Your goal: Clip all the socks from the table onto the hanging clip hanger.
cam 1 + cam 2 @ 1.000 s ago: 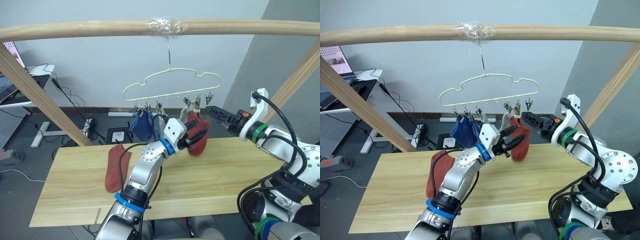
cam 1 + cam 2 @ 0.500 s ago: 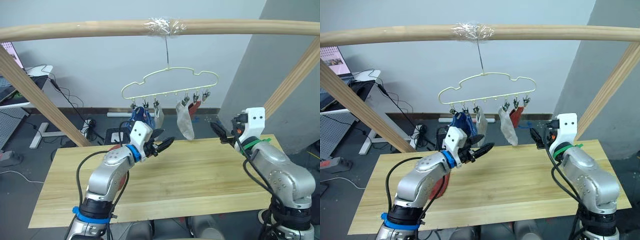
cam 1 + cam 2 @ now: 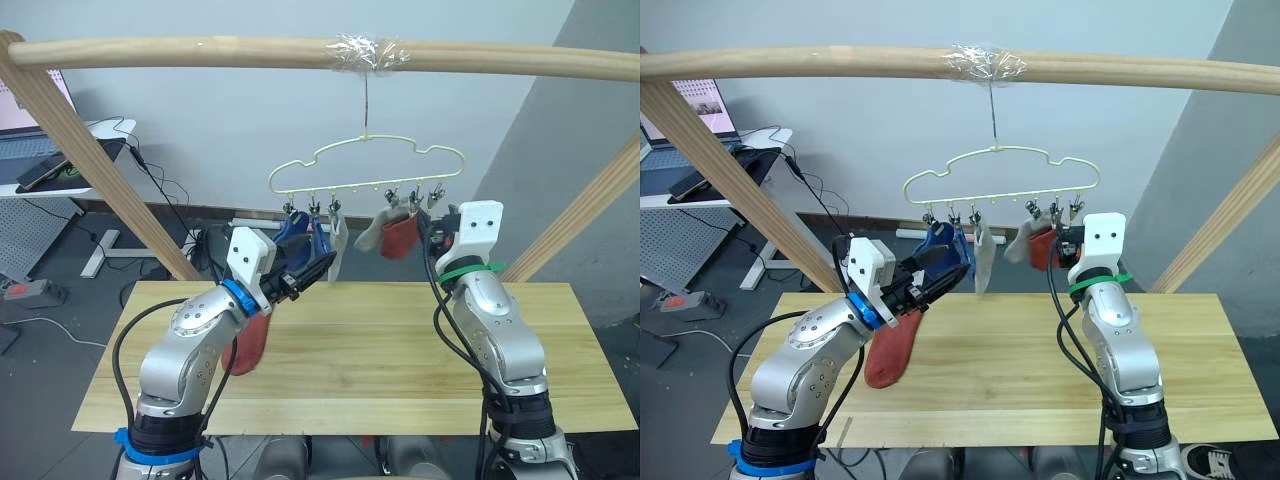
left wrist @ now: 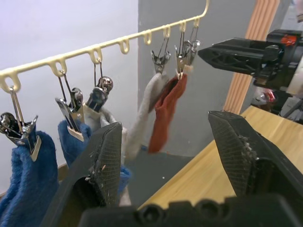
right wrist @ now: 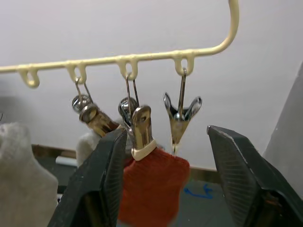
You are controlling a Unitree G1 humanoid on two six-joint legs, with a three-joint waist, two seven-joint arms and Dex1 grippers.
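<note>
One rust-red sock [image 3: 896,348] is seen lying on the light wooden counter [image 3: 1200,370], partly masked by the left arm, below and to the robot's left of the clip hanger [image 3: 368,170]. It is the one sock seen on the counter, and it is judged to be the last item left to clip.

Above the counter, the left gripper [image 4: 165,156] is held empty just below the hanger's left clips, its fingers [image 4: 105,161] spread wide apart. The right gripper [image 5: 163,165] is raised close under the hanger's right end, its fingers [image 5: 236,165] likewise spread and nothing held between them.

On the hanger itself, five socks are clipped: two royal blue socks [image 3: 300,238] at the left end, a light grey sock [image 3: 337,250] beside them, a second grey sock [image 3: 372,232] right of the middle, and a rust-red sock [image 5: 151,189] next to it. The outermost clip [image 5: 181,120] on the right hangs bare, directly above the right gripper's open fingers.

The hanger is hooked over a taped spot [image 3: 365,52] on the round wooden pole [image 3: 150,52] behind the counter.

Five of six socks are judged hung; the remaining red sock must be picked up and fixed to the bare clip.
</note>
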